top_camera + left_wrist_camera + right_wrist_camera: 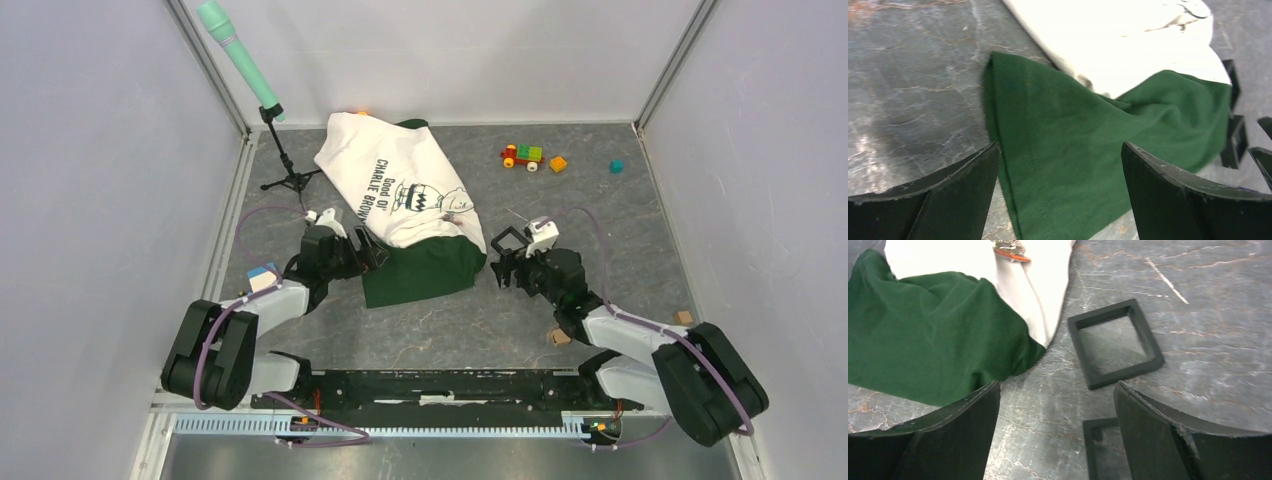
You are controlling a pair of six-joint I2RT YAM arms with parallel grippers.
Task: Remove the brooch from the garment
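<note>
Plainly, brooch (1009,251) on garment (400,190).

The jaws of the left gripper (1060,197) are seen spread wide at the bottom edge, with nothing held between them. Beyond them the garment (1088,130) is laid on the grey marbled desk (913,90), its dark green part nearest and its white part behind, with black print at the top right. At the right edge, black square frames (1227,156) are partly seen.
</note>
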